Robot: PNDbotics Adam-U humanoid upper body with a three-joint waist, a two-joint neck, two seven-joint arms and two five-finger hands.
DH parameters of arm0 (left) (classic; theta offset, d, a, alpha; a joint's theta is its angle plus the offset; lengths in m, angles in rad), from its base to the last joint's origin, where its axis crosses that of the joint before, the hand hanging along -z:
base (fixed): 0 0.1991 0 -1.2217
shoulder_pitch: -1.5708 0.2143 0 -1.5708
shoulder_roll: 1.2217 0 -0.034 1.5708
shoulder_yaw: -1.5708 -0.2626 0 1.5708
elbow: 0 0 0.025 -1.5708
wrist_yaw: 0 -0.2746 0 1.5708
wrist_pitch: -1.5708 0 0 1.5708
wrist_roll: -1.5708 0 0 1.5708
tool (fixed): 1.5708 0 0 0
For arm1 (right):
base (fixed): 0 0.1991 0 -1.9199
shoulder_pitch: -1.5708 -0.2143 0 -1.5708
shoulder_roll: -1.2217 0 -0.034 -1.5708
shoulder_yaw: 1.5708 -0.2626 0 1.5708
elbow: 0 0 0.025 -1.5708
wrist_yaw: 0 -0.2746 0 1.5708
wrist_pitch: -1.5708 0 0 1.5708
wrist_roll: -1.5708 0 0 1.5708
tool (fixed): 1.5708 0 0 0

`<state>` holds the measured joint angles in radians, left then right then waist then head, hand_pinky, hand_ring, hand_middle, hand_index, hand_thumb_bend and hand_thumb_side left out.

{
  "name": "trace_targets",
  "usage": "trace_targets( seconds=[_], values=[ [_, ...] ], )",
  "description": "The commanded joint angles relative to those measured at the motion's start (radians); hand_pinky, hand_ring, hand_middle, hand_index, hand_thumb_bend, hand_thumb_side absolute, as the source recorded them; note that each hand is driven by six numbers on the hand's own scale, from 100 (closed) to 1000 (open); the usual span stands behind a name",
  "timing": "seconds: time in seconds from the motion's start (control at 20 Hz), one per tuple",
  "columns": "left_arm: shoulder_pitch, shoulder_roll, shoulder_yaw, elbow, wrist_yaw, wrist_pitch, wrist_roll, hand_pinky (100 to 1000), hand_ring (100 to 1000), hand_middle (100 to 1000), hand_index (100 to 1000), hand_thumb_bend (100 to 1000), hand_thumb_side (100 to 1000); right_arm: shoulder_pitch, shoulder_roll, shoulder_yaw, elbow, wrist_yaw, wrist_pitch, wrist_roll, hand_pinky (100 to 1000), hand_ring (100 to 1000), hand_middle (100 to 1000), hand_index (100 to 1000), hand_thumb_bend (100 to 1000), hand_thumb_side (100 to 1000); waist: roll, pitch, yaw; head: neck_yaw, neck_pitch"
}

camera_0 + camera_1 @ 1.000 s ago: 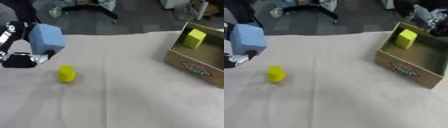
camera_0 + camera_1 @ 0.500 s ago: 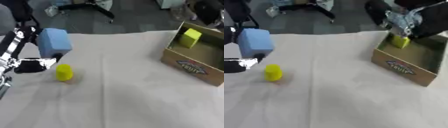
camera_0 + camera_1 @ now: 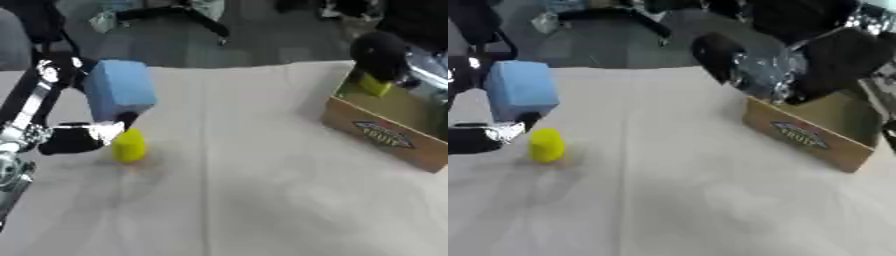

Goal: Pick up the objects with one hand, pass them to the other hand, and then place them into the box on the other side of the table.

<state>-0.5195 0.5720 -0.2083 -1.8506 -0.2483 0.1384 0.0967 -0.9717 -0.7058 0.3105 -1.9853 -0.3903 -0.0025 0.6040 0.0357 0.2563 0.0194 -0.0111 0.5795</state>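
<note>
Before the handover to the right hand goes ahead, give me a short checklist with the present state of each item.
1. Blue block held by the left hand: ok, it is up off the table against the fingers.
2. Right hand in view and coming in: ok, it shows above the box's far end; whether its fingers are open: cannot tell, blurred.
3. Hands close enough to pass: not ok, the bare tablecloth lies between them.
4. Yellow cylinder clear of the left hand: cannot tell, it stands right below the block and fingertips.
5. Box open with room: ok, one yellow block inside.
</note>
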Motion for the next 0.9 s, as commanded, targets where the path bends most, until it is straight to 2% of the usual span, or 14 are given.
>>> trace_targets(
  seconds=[0.05,0.45,0.7,0.75,0.8,0.9],
  values=[
    [-0.007,0.003,-0.003,-0.014,-0.011,-0.004,0.013,589,515,414,584,100,100,-0.035,-0.004,0.007,-0.015,0.019,-0.005,0.032,997,915,891,849,100,419,-0.015,-0.037,-0.002,0.002,0.007],
    [-0.017,-0.034,-0.026,-0.005,-0.057,-0.007,0.017,589,515,415,585,100,100,-0.083,0.027,0.035,-0.015,0.110,-0.019,0.074,983,907,885,854,100,360,-0.020,-0.038,-0.004,0.015,0.016],
    [-0.024,-0.061,-0.038,-0.002,-0.083,-0.007,0.010,586,514,414,583,100,100,-0.105,0.055,0.055,-0.015,0.173,-0.039,0.088,976,907,884,859,150,311,-0.021,-0.036,-0.003,0.020,0.017],
    [-0.024,-0.067,-0.040,0.000,-0.085,-0.006,0.011,586,513,413,583,100,100,-0.110,0.061,0.058,-0.015,0.191,-0.047,0.092,970,905,883,862,179,260,-0.021,-0.036,-0.004,0.021,0.018],
    [-0.024,-0.073,-0.041,0.003,-0.088,-0.006,0.012,585,513,412,582,100,100,-0.116,0.067,0.062,-0.015,0.212,-0.056,0.096,966,904,882,863,191,278,-0.022,-0.036,-0.004,0.023,0.019],
    [-0.021,-0.086,-0.043,0.009,-0.097,-0.005,0.019,584,512,412,581,100,100,-0.124,0.080,0.069,-0.015,0.260,-0.072,0.106,958,901,879,864,210,255,-0.024,-0.036,-0.006,0.027,0.022]
  ],
)
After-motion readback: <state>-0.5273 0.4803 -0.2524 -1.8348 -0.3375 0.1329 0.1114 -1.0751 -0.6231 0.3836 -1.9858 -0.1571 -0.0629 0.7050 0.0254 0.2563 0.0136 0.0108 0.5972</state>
